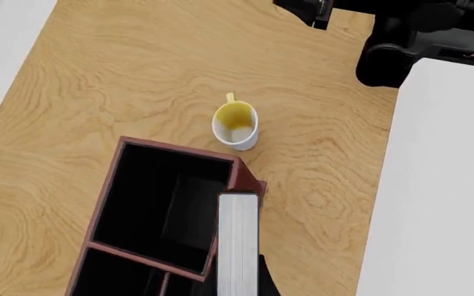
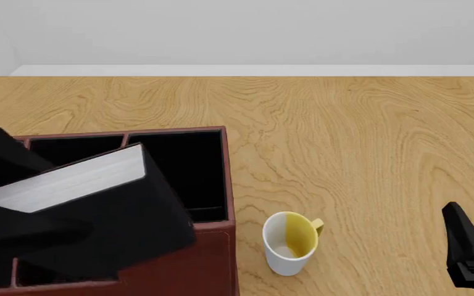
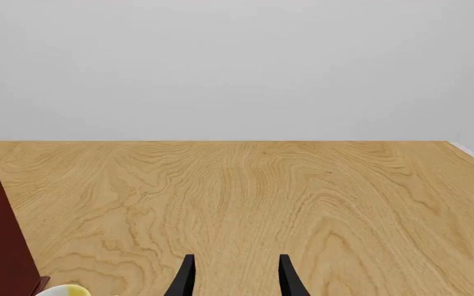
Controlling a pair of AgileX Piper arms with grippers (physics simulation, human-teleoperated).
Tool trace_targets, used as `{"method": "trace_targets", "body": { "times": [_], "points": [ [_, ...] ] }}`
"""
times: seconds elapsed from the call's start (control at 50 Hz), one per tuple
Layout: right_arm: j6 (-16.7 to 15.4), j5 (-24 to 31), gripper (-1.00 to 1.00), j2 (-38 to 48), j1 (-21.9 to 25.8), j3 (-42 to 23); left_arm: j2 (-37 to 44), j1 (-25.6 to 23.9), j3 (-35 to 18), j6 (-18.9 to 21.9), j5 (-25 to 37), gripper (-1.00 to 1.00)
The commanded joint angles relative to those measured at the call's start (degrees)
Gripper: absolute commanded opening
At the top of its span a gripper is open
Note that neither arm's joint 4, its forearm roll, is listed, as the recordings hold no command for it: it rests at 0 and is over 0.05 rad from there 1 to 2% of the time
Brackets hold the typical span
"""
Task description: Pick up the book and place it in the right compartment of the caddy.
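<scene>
**Not yet over the caddy: book held tilted in front of its near side**

Left arm carries the book (image 2: 72, 179), clamped by the left gripper (image 1: 239, 283); the fingers themselves are mostly hidden behind the covers, only a dark bit shows at the bottom of the left wrist view. Book sits in front of the caddy's near wall, hiding part of it, white page edge up, long axis tilted, rising toward the far right in the front view. The right compartment (image 2: 189, 176) lies just beyond and below the book's raised end, so I judge the coming move is a lift and a move forward over it, with the book squared to the bay walls. Right gripper (image 3: 234, 276) is parked well apart, fingers spread, holding nothing. Mug (image 2: 291, 242) stands just beside the caddy's right wall. Book's lower end and the caddy's near bays are blocked by the left arm in the front view.
</scene>
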Motion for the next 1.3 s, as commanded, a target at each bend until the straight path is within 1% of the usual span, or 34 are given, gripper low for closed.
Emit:
{"method": "trace_targets", "body": {
  "times": [0.02,0.12,0.28,0.36,0.4,0.48,0.52,0.6,0.7,0.72,0.74,0.78,0.8,0.84,0.86,0.88,0.92,0.94,0.96,0.98,1.06,1.1,1.14,1.28,1.3],
  "points": [
    [-0.01,0.0,1.0,0.0,-0.02,0.0,1.57,3.49,-5.16,3.78,0.54,-1.0],
    [-0.01,0.0,1.0,0.0,-0.01,0.0,2.98,4.11,-6.79,4.22,0.54,-1.0],
    [0.0,0.0,1.0,-0.01,-0.01,0.0,5.12,6.54,-9.53,5.26,0.54,-1.0],
    [0.0,0.0,1.0,-0.01,-0.01,0.0,6.43,7.0,-11.42,4.39,0.54,-1.0],
    [0.0,0.0,1.0,0.0,0.0,0.0,6.58,8.17,-11.47,4.75,0.54,-1.0],
    [0.0,0.0,1.0,0.0,-0.01,0.0,7.3,8.99,-11.87,4.69,0.54,-1.0],
    [-0.01,0.0,1.0,0.0,-0.02,0.0,8.02,8.75,-12.43,3.83,0.54,-1.0],
    [0.0,0.0,1.0,0.0,0.0,0.0,8.58,9.67,-12.8,4.19,0.54,-1.0],
    [0.0,0.0,1.0,-0.02,-0.01,0.0,9.91,9.83,-14.11,3.7,0.54,-1.0],
    [-0.01,0.0,1.0,-0.02,-0.02,0.0,10.18,10.29,-14.28,3.81,0.54,-1.0],
    [-0.01,0.0,1.0,-0.01,-0.01,0.0,10.29,12.59,-13.98,5.3,0.54,-1.0],
    [0.0,0.0,1.0,-0.01,-0.02,0.0,11.17,12.25,-14.73,4.39,0.54,-1.0],
    [0.0,0.0,1.0,-0.01,-0.02,0.0,11.62,12.88,-15.26,4.23,0.54,-1.0],
    [-0.01,0.0,1.0,-0.01,-0.01,0.0,12.67,12.05,-16.36,2.3,0.54,-1.0],
    [0.0,0.0,1.0,0.0,-0.01,0.0,12.96,12.53,-16.46,2.33,0.54,-1.0],
    [-0.02,0.0,1.0,-0.02,-0.02,0.0,13.38,12.1,-16.54,1.39,0.54,-1.0],
    [-0.02,0.0,1.0,0.0,-0.01,0.0,13.61,12.32,-16.31,1.41,0.54,-1.0],
    [-0.01,0.0,1.0,-0.01,-0.01,0.0,13.67,13.86,-15.82,2.56,0.54,-1.0],
    [-0.01,0.0,1.0,-0.01,-0.01,0.0,13.76,14.3,-15.76,2.87,0.54,-1.0],
    [-0.02,0.0,1.0,0.0,-0.01,0.0,14.02,13.74,-15.83,2.14,0.54,-1.0],
    [0.0,0.0,1.0,-0.01,-0.02,0.0,14.59,16.27,-16.0,2.83,0.54,-1.0],
    [0.0,0.0,1.0,0.01,-0.01,0.0,15.15,15.81,-16.27,1.81,0.54,-1.0],
    [-0.01,0.0,1.0,-0.01,-0.02,0.0,15.36,17.19,-15.95,2.36,0.54,-1.0],
    [-0.01,0.0,1.0,-0.01,-0.02,0.0,15.8,17.88,-15.7,2.46,0.53,-1.0],
    [-0.01,0.0,1.0,0.0,-0.02,0.0,16.0,17.27,-15.82,1.81,0.53,-1.0]
  ]
}}
